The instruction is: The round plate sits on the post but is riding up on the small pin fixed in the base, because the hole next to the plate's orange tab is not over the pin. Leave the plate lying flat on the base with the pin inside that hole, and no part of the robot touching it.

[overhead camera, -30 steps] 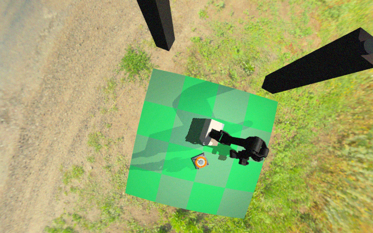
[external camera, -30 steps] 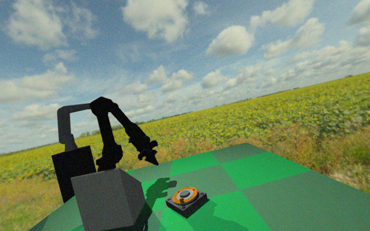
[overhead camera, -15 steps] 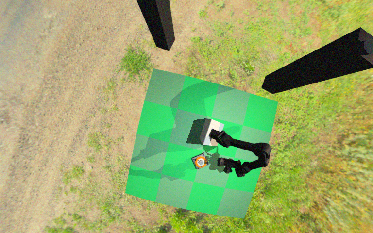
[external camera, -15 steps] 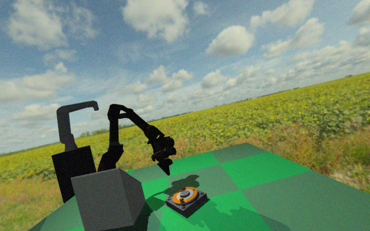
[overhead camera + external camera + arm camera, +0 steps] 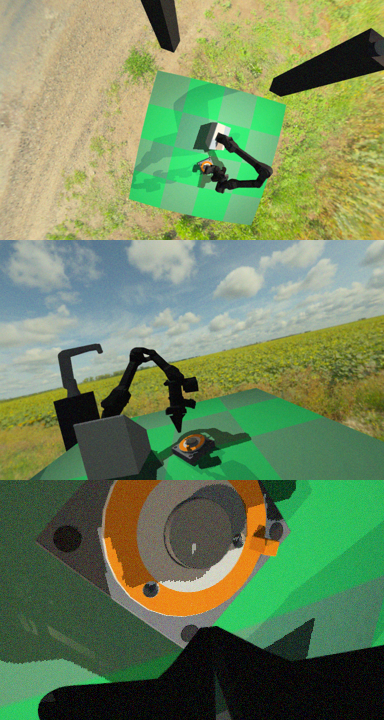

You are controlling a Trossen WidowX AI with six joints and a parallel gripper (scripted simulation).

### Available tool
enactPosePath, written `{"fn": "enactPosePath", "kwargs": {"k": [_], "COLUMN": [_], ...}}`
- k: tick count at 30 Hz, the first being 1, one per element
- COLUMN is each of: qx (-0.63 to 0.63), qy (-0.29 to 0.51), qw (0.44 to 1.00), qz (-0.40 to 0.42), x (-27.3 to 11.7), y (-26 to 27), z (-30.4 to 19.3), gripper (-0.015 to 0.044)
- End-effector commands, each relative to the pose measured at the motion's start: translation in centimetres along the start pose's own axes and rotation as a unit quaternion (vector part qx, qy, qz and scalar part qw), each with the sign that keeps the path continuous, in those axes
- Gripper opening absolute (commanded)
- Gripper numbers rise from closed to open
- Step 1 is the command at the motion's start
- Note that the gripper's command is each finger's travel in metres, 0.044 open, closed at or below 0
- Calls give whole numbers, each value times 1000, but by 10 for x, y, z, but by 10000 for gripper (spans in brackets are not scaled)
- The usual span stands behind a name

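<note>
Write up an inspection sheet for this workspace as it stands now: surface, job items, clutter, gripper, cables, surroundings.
Surface: green checkered mat, partly shadowed by the arm.
Job's things: grey square base carrying the round orange plate on the central post; the orange tab points toward a base corner, with a small hole next to it. Whether the plate lies flat cannot be told.
Clutter: nothing seen.
Gripper: gripper shut, holding nothing, pointing down just above the plate, not touching it.
Cables: nothing seen.
Surroundings: grey block at the arm's foot, dark stands, grass and dirt around the mat.
</note>
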State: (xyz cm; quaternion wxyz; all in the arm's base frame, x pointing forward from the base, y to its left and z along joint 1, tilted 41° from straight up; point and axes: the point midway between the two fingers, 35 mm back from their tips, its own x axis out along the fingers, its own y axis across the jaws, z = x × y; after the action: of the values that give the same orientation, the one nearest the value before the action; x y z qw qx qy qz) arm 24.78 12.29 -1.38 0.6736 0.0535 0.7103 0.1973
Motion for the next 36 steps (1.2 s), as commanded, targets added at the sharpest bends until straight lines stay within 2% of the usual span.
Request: {"fn": "enactPosePath", "kwargs": {"k": [1,4,9,17,26,36], "qx": [0,-2,-9,-10,-10,-10], "qy": [8,-8,-39,-42,-42,-42], "qw": [998,992,984,984,983,983], "qz": [61,124,172,175,176,176], "x": [6,9,10,13,54,55], "y": [-29,-54,-72,-72,-56,-59], "z": [3,5,8,9,12,16], "gripper": [0,0,0,0,0,0]}}
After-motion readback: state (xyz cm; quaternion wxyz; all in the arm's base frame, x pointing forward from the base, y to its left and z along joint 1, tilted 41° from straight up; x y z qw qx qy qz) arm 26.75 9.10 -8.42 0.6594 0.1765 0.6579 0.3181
